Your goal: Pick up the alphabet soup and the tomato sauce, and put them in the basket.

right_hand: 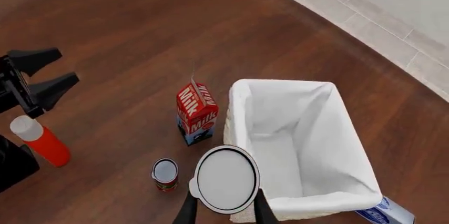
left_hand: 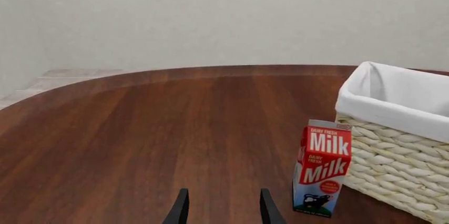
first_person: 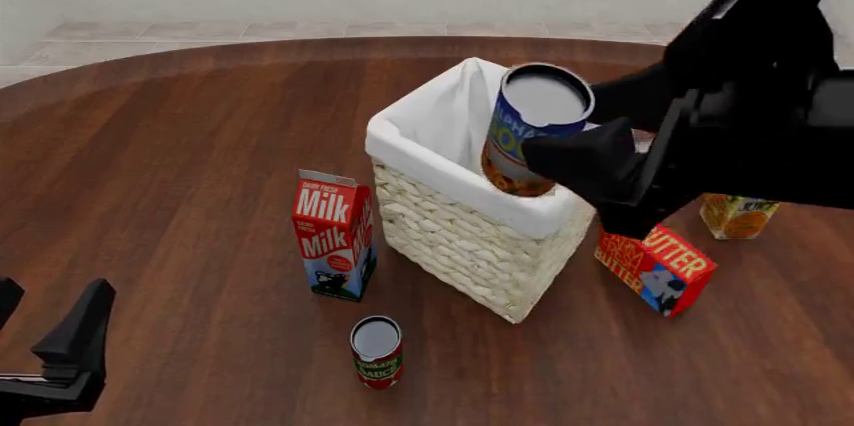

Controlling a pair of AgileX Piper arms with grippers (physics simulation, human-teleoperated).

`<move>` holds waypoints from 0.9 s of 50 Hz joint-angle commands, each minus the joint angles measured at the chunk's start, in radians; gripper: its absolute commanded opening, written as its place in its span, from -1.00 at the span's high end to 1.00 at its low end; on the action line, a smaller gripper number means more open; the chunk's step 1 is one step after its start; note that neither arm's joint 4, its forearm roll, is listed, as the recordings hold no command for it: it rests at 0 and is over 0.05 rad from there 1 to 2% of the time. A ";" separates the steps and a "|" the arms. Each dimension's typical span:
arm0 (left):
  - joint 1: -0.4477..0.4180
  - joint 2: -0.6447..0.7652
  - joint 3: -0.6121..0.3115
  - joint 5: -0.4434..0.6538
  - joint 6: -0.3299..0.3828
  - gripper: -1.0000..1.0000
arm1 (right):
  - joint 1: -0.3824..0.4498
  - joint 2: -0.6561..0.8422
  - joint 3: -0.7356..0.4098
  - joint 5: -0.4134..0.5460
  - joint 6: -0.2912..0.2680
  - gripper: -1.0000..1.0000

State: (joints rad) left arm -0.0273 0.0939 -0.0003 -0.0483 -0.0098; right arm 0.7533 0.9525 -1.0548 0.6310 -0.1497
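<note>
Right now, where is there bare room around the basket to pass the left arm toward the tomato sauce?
Bare wood lies between the left end effector and the milk carton. The tomato sauce stands apart, nearer than the carton and basket. Crowded: the basket's right, by the butter box and juice carton.

simulated room: round wooden table (first_person: pixel 200 146), tiled floor (first_person: pixel 267 31), plain wall (left_hand: pixel 210 13)

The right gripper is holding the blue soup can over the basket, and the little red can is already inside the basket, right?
Not quite. The tomato sauce stands on the table in front of the basket, as the front view shows. The right gripper does hold the alphabet soup over it.
</note>
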 commanded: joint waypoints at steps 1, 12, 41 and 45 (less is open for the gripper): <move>0.001 -0.005 0.000 0.005 0.001 -1.00 | -0.053 0.078 -0.092 -0.017 0.005 1.00; 0.002 -0.010 0.000 0.010 0.000 -1.00 | -0.094 0.127 -0.117 -0.036 0.010 1.00; 0.004 -0.006 0.000 0.009 -0.003 -1.00 | -0.209 0.316 -0.178 -0.101 0.021 1.00; 0.004 0.000 0.000 0.002 -0.004 -1.00 | -0.220 0.342 -0.187 -0.099 0.019 1.00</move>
State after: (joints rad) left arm -0.0238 0.0912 -0.0002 -0.0437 -0.0123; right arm 0.5648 1.2358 -1.2076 0.5432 -0.1497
